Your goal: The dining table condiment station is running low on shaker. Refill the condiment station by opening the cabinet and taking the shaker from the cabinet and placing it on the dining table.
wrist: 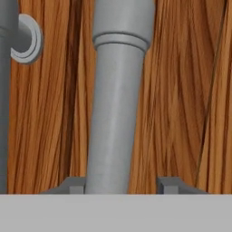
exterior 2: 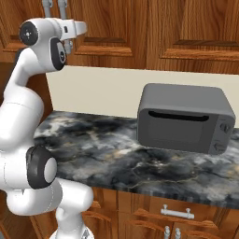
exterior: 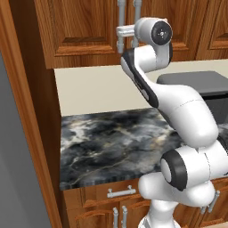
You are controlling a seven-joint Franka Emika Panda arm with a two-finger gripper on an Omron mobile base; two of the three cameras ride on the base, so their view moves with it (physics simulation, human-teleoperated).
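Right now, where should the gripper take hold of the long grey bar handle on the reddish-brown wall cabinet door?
Grip the long grey bar handle on its straight round shaft below the collar, coming straight at the door face, one finger on each side. The gripper already straddles it there.

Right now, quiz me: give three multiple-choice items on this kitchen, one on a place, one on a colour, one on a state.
1. The gripper is at: A the cabinet handle; B a sink; C the floor.
2. The microwave is: A red; B grey; C white.
3. The doors of the cabinet are: A shut; B removed; C wide open.

Answers: A, the handle rises between the finger tips in the hand view; B, its whole casing is grey; A, both doors lie flush with the cabinet front.
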